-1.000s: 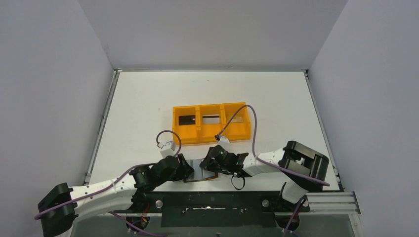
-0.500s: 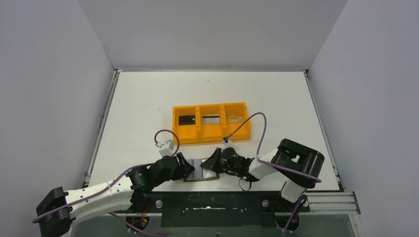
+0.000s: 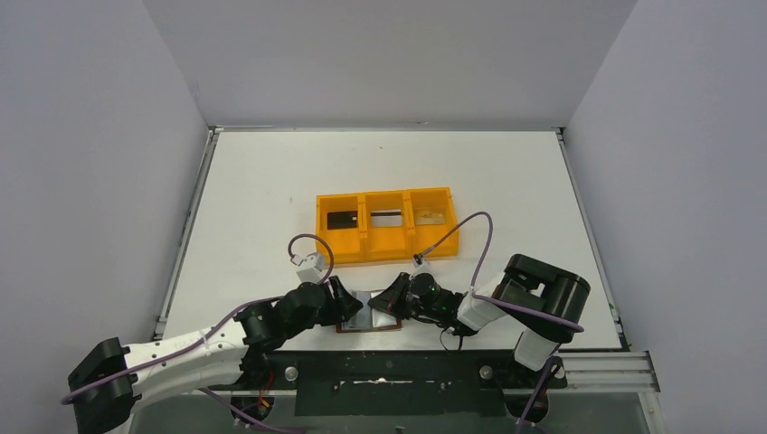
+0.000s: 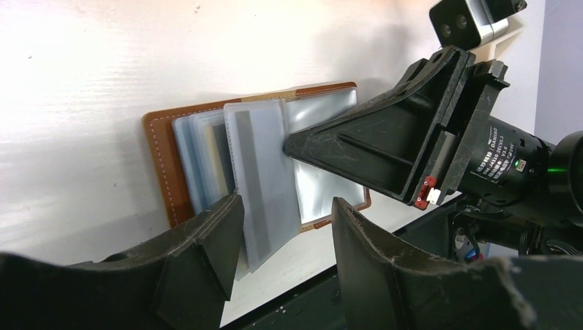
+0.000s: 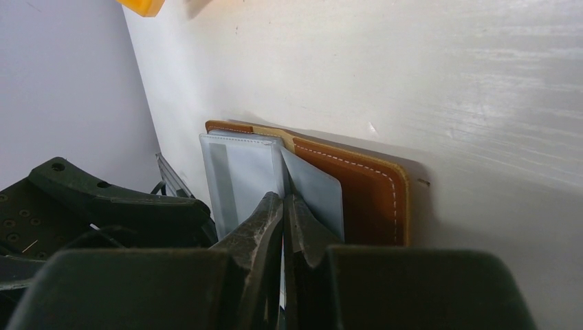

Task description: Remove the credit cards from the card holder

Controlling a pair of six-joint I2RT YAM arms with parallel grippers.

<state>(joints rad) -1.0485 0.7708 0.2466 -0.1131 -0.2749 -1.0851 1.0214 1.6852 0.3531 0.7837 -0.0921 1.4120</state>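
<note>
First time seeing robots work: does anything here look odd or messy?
Only the card holder: it lies open at the table's near edge, its clear sleeves fanned unevenly, one sticking past the leather.

From above, the left gripper [image 3: 347, 306] and right gripper [image 3: 390, 299] cover most of the card holder [image 3: 369, 318]; its pocket contents are indiscernible.

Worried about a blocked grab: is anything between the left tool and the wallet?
Nothing visible. The left tool stands open right at the wallet, by its clear sleeves; the shut right tool meets those sleeves from the opposite side.
</note>
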